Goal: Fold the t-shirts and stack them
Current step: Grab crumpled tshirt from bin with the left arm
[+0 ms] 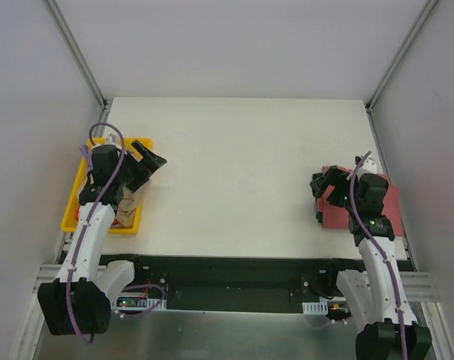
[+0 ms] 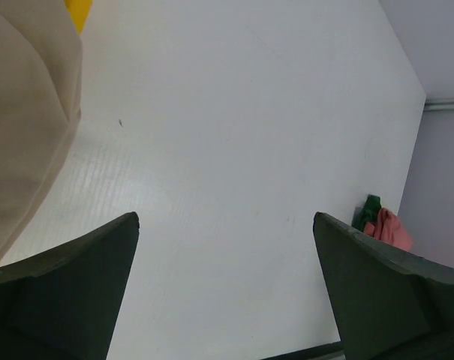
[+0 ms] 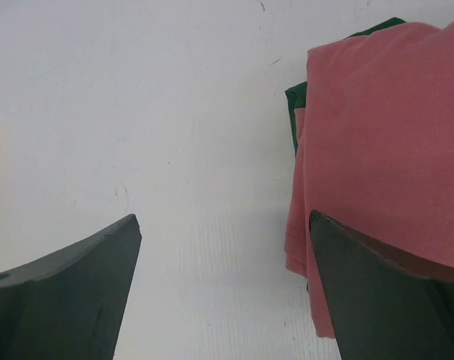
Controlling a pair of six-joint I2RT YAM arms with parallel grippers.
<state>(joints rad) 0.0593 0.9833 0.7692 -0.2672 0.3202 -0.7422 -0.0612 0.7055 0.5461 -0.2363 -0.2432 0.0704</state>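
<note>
Partly under right gripper (image 3: pixel 223 217): red t-shirt (image 3: pixel 384 135); tan t-shirt (image 2: pixel 24 112) beside left gripper (image 2: pixel 225 217).

White flat tabletop (image 1: pixel 234 157), matte, across centre of top view. Tiny dark speck (image 2: pixel 120 121) on it, seen fr. left wrist cam. Faint curved scuffs (image 3: pixel 121 196) on it, seen fr. right wrist cam. Yellow rectangular plastic bin (image 1: pixel 70 210) at table's left edge, long side approx. parallel w/ that edge, well apart fr. far corners. Two silver aluminium frame rails, left (image 1: pixel 76 52) & right (image 1: pixel 403 52), slanting down to table's far corners. Pale grey walls (image 1: pixel 242 45) behind & on both sides. Black recessed channel (image 1: pixel 234 274) along near edge, w/ small electronics boards inside. Grey metal plate (image 1: pixel 234 334) below that, at bottom of top view.
</note>
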